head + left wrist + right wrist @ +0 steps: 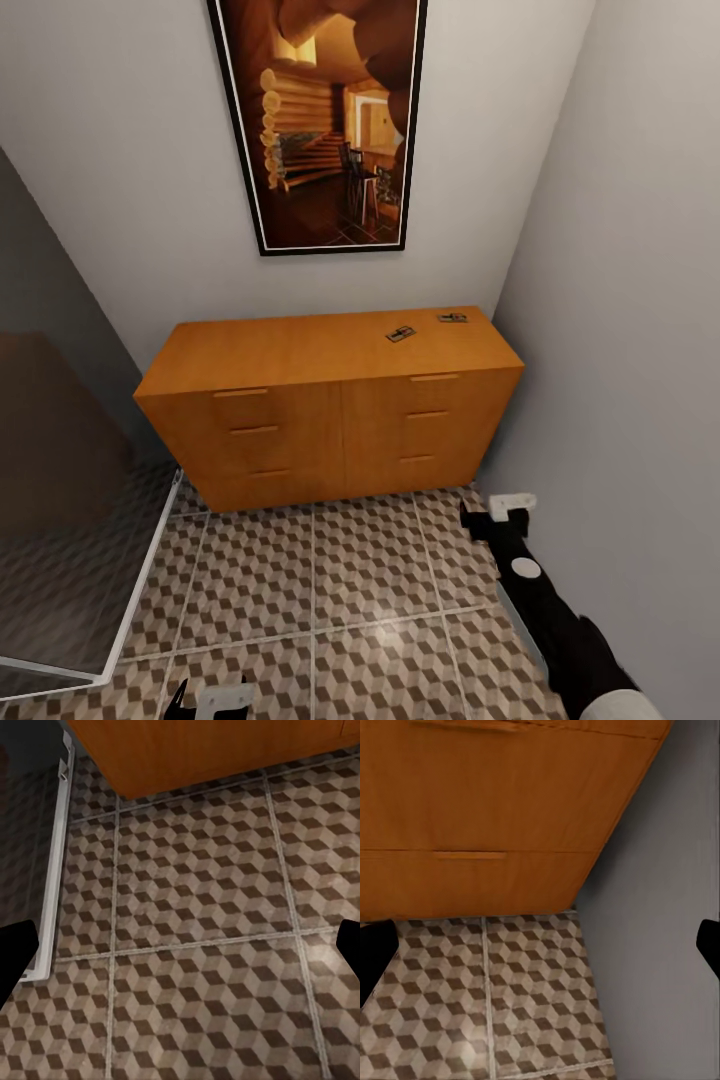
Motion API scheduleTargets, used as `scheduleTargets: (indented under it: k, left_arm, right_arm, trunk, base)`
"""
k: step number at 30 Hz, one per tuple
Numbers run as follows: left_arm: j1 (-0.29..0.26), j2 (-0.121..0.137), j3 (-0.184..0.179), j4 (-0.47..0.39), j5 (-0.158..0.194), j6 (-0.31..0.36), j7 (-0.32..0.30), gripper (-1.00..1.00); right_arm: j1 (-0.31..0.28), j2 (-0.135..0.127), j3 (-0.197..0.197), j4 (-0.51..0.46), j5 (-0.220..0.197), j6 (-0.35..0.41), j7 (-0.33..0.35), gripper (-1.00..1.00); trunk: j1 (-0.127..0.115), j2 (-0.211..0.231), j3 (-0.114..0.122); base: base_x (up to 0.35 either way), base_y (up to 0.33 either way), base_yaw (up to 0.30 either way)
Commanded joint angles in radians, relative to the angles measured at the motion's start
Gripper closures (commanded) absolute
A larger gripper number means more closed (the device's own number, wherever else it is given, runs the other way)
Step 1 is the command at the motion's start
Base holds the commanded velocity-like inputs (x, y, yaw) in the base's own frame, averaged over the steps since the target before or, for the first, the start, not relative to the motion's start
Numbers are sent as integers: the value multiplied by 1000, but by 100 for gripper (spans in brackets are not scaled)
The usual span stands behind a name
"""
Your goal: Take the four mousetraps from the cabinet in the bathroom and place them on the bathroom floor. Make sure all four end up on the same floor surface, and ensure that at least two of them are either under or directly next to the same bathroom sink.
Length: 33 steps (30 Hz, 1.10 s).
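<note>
Two small flat tan-wood mousetraps with dark wire are seen on top of the low orange-brown wooden cabinet (330, 400), both toward its right end: one (401, 334) a little in from the back edge, the other (452, 318) nearer the back right corner. No others can be made out.

The left gripper (180, 945) is held low over the cube-patterned tiled bathroom floor (330, 580), in front of the cabinet's left half; its fingers are spread wide and nothing is held. The right gripper (540, 945) is likewise spread and empty, pointed at the cabinet's lower right corner, beside the grey side wall (640, 350).

The main risk is judged to lie on the right: the cabinet's right end is set almost against the wall, so the right arm may be jammed or its elbow struck when it is raised toward the traps. Being thin and flat, the traps could be pushed backward off the cabinet's rear edge rather than pinched.

More open room is offered in front of the cabinet's middle, while to its left a white-framed glass panel (120, 600) limits the floor.
</note>
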Motion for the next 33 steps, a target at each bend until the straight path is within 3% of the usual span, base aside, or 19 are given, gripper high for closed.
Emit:
scheduleTargets:
  k: [1, 9, 14, 18, 23, 28, 33]
  left_arm:
    - [-1, 0, -8, -1, 1, 0, 10, -100]
    - [-1, 0, -8, -1, 1, 0, 10, -100]
    - [-1, 0, -8, -1, 1, 0, 10, -100]
    - [-1, 0, -8, -2, 1, -1, 10, -100]
    - [-1, -1, -8, -2, 1, -1, 10, -100]
    - [-1, -1, -8, -2, 1, 0, 10, -100]
    - [0, -1, -8, -3, 1, 0, 10, -100]
  right_arm:
    - [-1, -2, 3, -30, -3, 32, -9, -100]
    - [-3, -1, -6, -306, -2, 275, -9, -100]
    - [-21, -2, -7, -410, -1, 386, -9, -100]
    - [-70, -2, -8, -448, 0, 454, -8, -100]
    - [-192, -3, -8, -469, 1, 537, -5, -100]
    - [-352, -11, -8, -472, -1, 629, 5, -100]
    - [-536, -20, -8, -466, -3, 753, 84, -100]
  trunk:
    - [1, -2, -2]
    - [1, -2, -2]
    - [1, -2, -2]
    - [1, -2, -2]
    - [1, -2, -2]
    - [1, -2, -2]
    - [1, -2, -2]
  base:
    - [0, 0, 0]
    - [0, 0, 0]
    - [0, 0, 0]
    - [0, 0, 0]
    - [0, 0, 0]
    - [0, 0, 0]
    - [0, 0, 0]
